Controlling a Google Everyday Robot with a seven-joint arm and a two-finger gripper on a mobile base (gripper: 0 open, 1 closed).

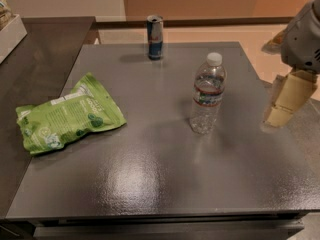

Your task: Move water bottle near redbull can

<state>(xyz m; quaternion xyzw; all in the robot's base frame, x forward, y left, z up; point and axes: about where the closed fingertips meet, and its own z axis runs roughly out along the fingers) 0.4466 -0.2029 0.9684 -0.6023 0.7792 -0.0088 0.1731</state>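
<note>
The water bottle (207,95), clear ribbed plastic with a white cap and a red-striped label, stands upright right of the middle of the dark grey table (150,184). The redbull can (155,36), blue and silver, stands upright at the table's far edge, well behind and left of the bottle. My gripper (285,101) hangs at the right edge of the view, to the right of the bottle and apart from it, with nothing in it.
A green snack bag (67,115) lies flat on the left side of the table. A second dark counter (35,59) adjoins on the left, with a white box (10,34) at its far left corner.
</note>
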